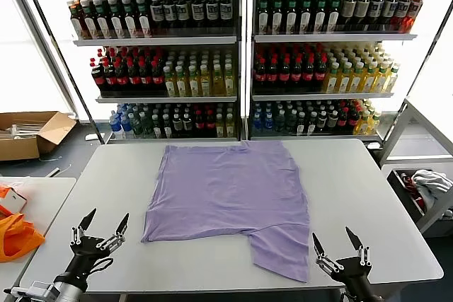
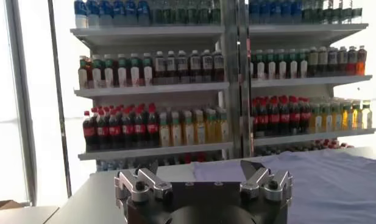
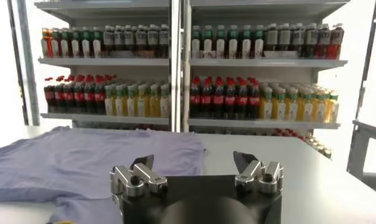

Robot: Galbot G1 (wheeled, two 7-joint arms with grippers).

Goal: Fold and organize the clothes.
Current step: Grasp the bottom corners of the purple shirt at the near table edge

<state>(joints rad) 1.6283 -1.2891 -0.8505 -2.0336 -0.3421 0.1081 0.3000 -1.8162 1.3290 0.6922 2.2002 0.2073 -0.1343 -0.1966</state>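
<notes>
Lavender T-shirt lies spread on the grey table, both grippers off it.
Shirt sits mid-table, partly folded, one flap hanging toward the near edge right of centre. Left gripper hovers low at the near-left corner, fingers spread, pointing level and away, holding nothing. Right gripper is posed the same at the near-right edge, just beside the flap, fingers spread, empty. Bottle shelves behind.

text: none legible | bottles on shelves: labels too small to read | T-shirt: no print visible
</notes>
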